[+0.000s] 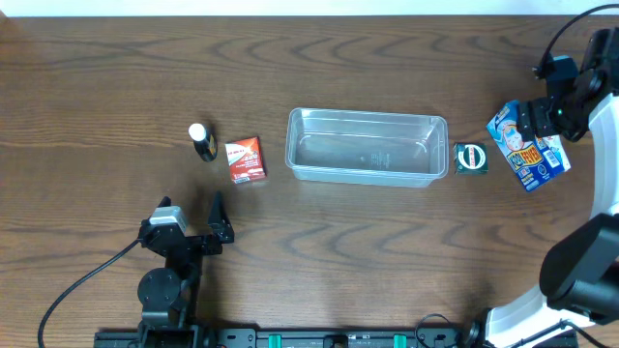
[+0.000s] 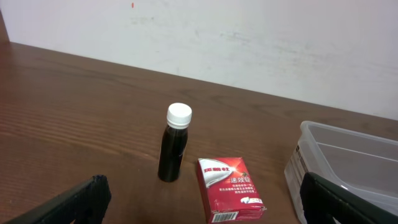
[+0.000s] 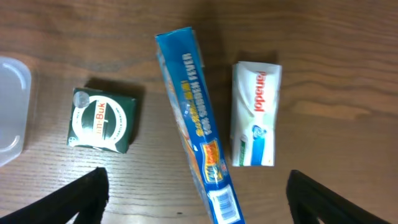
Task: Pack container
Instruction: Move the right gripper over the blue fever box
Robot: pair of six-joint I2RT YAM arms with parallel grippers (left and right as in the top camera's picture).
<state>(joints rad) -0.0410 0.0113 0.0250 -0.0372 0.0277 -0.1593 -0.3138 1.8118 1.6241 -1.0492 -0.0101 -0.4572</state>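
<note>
The clear plastic container [image 1: 368, 145] stands empty mid-table; its corner shows in the left wrist view [image 2: 348, 158] and the right wrist view [image 3: 11, 112]. My right gripper [image 1: 542, 118] hovers at the far right, open, over a blue box [image 1: 527, 150]. In its wrist view the open right gripper [image 3: 198, 184] straddles the blue box [image 3: 193, 118], which stands on edge, and a white and blue box [image 3: 255, 115]; neither is touched. My left gripper [image 1: 193, 218] is open near the front left. Ahead of the left gripper [image 2: 204, 186] lies a small red carton [image 2: 229, 188].
A dark bottle with a white cap [image 1: 201, 141] [image 2: 174, 146] stands upright left of the red carton [image 1: 245, 159]. A green box with a round label [image 1: 471, 159] [image 3: 102, 121] lies between the container and the blue box. A pale wall borders the table's far edge.
</note>
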